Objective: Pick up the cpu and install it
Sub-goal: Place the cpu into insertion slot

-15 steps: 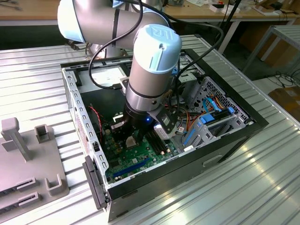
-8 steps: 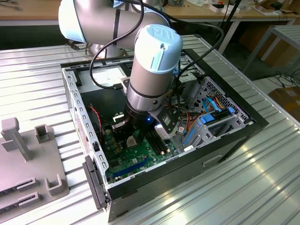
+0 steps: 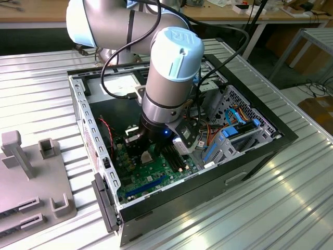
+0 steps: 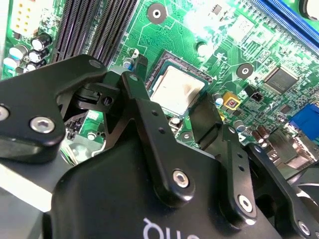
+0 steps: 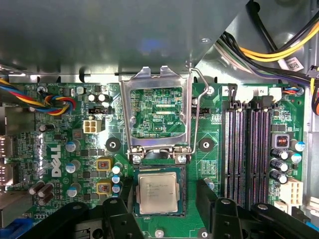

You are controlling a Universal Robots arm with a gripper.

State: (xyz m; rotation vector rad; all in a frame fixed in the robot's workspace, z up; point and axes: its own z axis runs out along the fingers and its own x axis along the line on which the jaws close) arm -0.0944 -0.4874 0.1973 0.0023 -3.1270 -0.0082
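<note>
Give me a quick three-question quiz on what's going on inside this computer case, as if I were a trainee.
1. True or false: the cpu lies in its socket on the green board.
2. The metal hold-down frame of the socket is: A) closed over the cpu; B) swung open, away from the cpu; C) lying outside the case.
3. Short answer: is the gripper, whose fingers flank the cpu, open or shut?

Key: 1 true; 2 B; 3 open.
</note>
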